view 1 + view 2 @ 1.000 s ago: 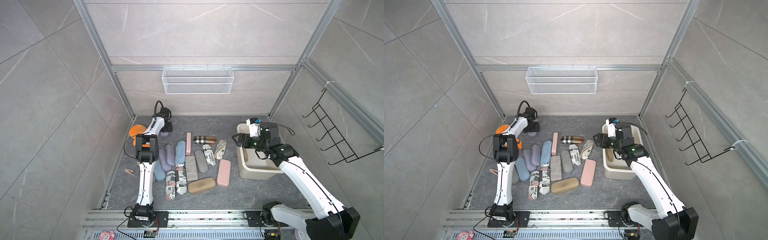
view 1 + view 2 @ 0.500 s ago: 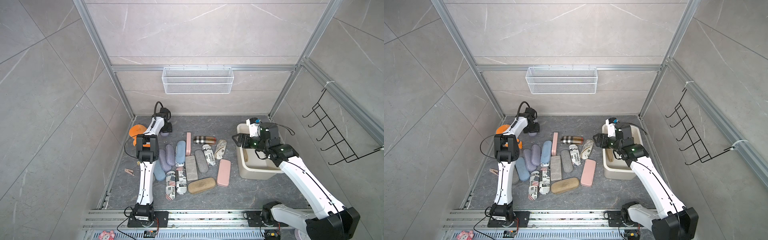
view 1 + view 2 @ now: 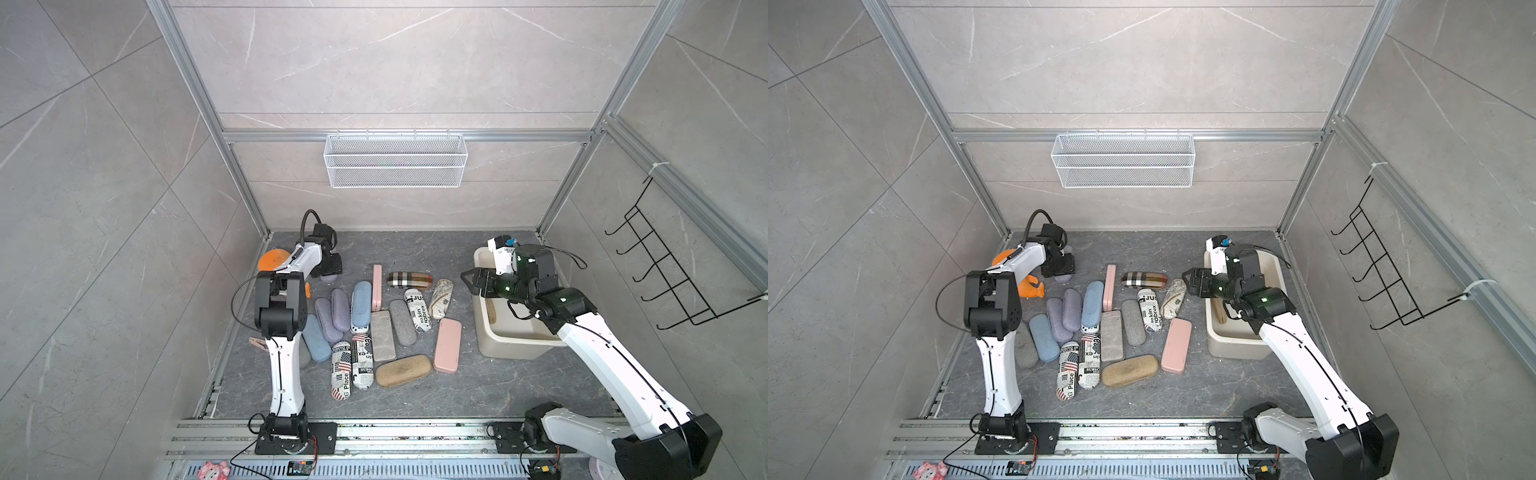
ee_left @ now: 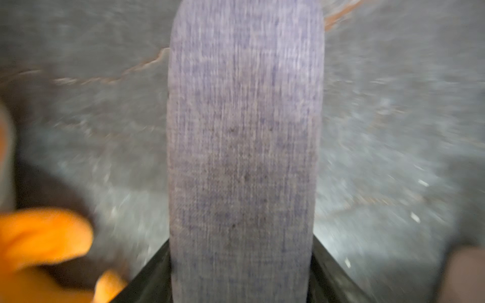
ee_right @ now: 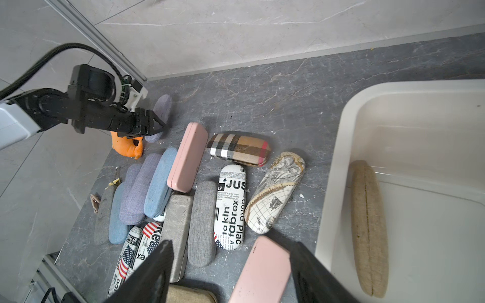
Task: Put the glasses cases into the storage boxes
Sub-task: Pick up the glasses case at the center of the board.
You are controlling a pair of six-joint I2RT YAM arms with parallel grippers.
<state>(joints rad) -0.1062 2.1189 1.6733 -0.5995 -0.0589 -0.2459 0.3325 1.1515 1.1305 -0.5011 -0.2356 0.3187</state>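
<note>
1. The left hand [image 3: 329,266] is way at the back of the counter [image 3: 415,253], just beside the orange plush toy [image 3: 272,259].
2. It's clamped on a lilac case [image 4: 244,157]. In the left wrist view the case fills the whole gap and both black fingers [image 4: 149,278] sit against its sides. That view is pretty blurry, so I can't tell whether the case is lifted off the counter or not.
3. The right hand [image 3: 471,282] has its jaws spread wide with nothing between them. It hangs just beside the tub [image 3: 511,347], on the side facing the pile and near the map-print case [image 3: 441,293].
4. The tub sits on the right arm's side of the counter. One tan case [image 5: 370,228] is already in it, lying along the wall nearest the pile.
5. Everything else is bunched on the counter between the two arms. That includes the plaid case [image 3: 409,279], a newspaper-print case [image 3: 417,305], a pink case [image 3: 447,345], a blue case [image 3: 360,301], plus more grey, lilac and printed ones, mostly side by side and touching.
</note>
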